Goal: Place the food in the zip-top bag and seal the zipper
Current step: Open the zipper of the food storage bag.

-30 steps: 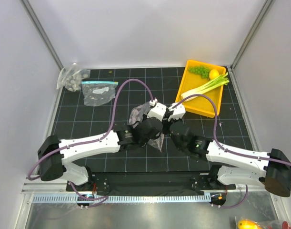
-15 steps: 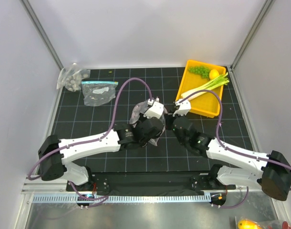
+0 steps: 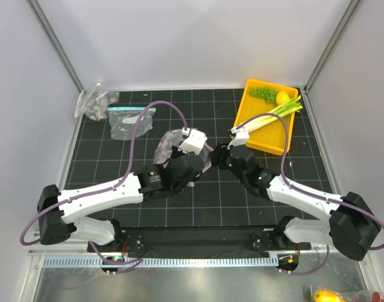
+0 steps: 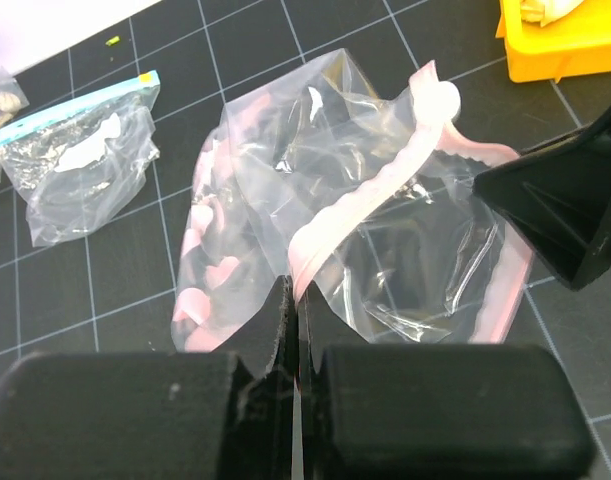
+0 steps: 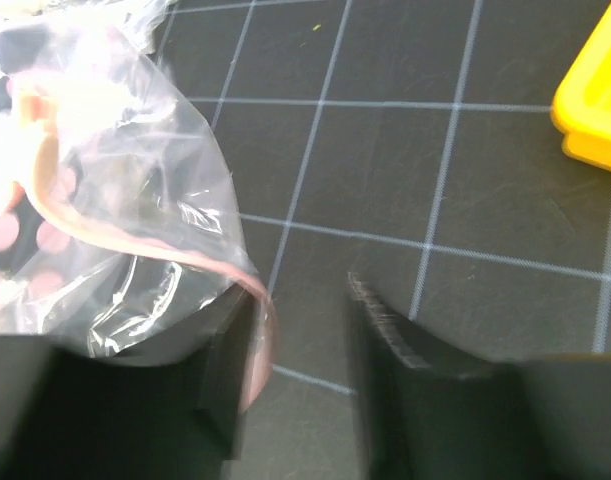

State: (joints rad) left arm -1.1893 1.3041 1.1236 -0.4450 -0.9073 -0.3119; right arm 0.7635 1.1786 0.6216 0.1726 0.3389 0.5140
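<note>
left gripper (image 4: 293, 310) tight on zipper (image 4: 370, 195), right gripper (image 5: 300, 330) agape

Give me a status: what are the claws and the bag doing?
Left gripper shut on pink zipper of bag. Right gripper open beside bag mouth. Leek, lemon, grapes in yellow tray.

We look steeply down from above and behind over the whole table (image 3: 116, 157), while both wrist cameras sit close, angled down and forward — all sharing the zip-top bag (image 4: 385, 250) and yellow tray (image 5: 595, 110).
</note>
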